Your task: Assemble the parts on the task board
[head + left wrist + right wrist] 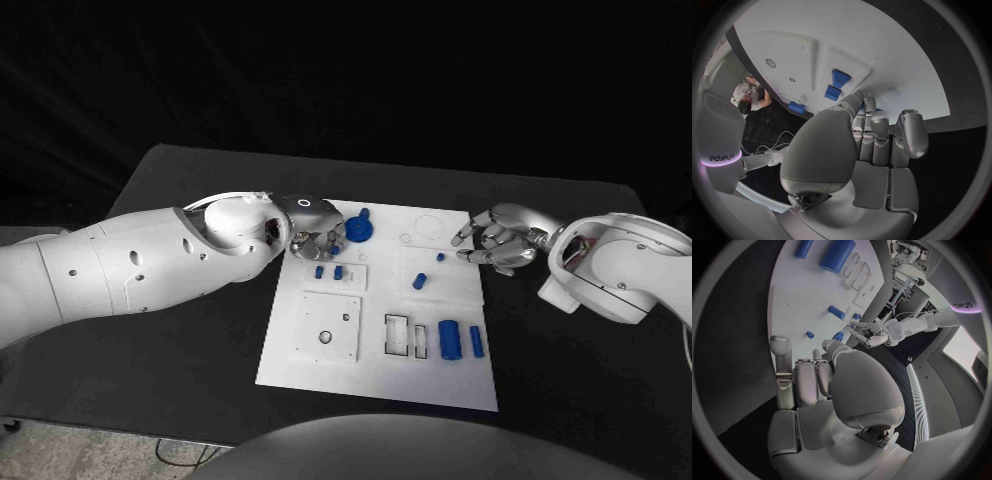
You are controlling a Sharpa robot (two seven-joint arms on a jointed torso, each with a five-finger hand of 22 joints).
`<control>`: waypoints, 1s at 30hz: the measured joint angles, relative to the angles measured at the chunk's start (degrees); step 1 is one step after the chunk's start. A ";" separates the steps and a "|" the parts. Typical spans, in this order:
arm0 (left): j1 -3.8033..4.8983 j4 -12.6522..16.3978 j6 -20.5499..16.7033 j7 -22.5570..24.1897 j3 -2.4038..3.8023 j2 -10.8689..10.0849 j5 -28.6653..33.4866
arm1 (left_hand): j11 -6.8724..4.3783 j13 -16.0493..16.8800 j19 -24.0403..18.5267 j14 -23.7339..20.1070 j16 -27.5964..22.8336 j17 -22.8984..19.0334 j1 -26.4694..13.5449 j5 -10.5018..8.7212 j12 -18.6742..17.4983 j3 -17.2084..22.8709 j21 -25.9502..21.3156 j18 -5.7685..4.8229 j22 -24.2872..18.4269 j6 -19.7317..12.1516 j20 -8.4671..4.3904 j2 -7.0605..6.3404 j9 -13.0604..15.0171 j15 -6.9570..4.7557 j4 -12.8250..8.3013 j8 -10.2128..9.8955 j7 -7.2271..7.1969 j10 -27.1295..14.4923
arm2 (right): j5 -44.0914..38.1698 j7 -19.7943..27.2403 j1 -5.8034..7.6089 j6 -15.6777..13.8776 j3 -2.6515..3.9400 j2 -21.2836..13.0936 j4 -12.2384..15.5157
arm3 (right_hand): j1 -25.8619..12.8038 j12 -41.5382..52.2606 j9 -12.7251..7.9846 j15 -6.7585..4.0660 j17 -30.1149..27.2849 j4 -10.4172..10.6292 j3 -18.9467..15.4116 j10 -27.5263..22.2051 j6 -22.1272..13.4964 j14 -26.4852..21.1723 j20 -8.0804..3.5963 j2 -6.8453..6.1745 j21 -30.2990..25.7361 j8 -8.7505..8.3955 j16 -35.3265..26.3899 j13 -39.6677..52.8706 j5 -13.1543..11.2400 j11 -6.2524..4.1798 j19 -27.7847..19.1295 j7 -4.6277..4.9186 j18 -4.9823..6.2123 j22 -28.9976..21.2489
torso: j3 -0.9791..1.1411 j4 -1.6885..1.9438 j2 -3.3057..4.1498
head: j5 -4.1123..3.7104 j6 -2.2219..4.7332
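Task board (433,385) near table (188,180) front edge, blue parts (459,340) on it. Left hand (310,232) curled over board's far-left corner, grasp unclear; right hand (495,242) curled at far-right edge, apparently empty.

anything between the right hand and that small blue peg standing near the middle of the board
Nothing visible does. The right hand hovers at the board's right edge, and only bare white task board lies between it and the small blue peg.

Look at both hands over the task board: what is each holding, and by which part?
Left hand: fingers curled beside the round blue part, a hold cannot be told. Right hand: holds nothing visible.
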 measured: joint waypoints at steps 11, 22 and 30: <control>-0.12 -0.83 0.01 -0.28 -0.08 0.08 0.00 | 0.00 -0.23 0.00 -0.21 -0.33 -0.66 -0.48 0.00 -0.92 0.00 -0.25 0.00 0.00 -3.12 0.00 -0.48 -1.15 -0.21 0.00 -1.63 -0.80 0.00 | 0.06 0.00 -0.02 0.21 0.00 -0.08 0.02 | 0.00 -0.30 0.00 0.00 0.00 0.00 -0.01 -0.41 0.00 0.00 -0.21 0.00 -0.39 0.00 0.00 0.03 0.00 0.00 -0.21 0.00 0.00 -0.01 | 0.02 0.00 0.00 | -0.03 0.00; -0.13 -1.45 -0.25 -0.89 -0.07 0.04 0.00 | -0.21 -0.34 -0.20 -0.41 -0.39 -1.13 -0.61 0.00 -1.33 0.01 -0.56 0.00 0.00 -6.27 -0.20 -0.61 -2.09 -0.41 0.32 -1.63 -1.71 0.21 | 0.09 -0.02 -0.02 0.34 0.00 -0.11 0.04 | 0.00 -0.67 0.00 0.00 -0.01 0.01 -0.02 -0.83 0.00 0.00 -0.21 0.00 -0.61 0.00 -0.31 -0.02 0.00 -0.01 -0.21 0.00 0.00 -0.01 | 0.02 0.05 0.01 | 0.05 0.00; -0.17 -1.61 -1.19 -1.09 -0.09 -0.39 -0.01 | -0.30 -0.36 -0.72 -1.05 -1.10 -2.19 -0.38 0.00 -1.58 0.00 -1.33 0.00 0.03 -6.67 -0.10 -0.83 -2.21 -0.39 0.32 -1.63 -1.93 0.30 | 0.10 -0.03 -0.02 0.39 0.00 -0.16 0.07 | 0.01 -1.23 0.01 0.00 -0.01 -0.14 0.14 -1.36 0.20 0.00 -0.21 -0.01 -0.89 0.22 -0.44 -0.02 0.00 0.12 -0.21 0.21 0.00 -0.02 | -0.01 0.04 0.02 | 0.17 0.00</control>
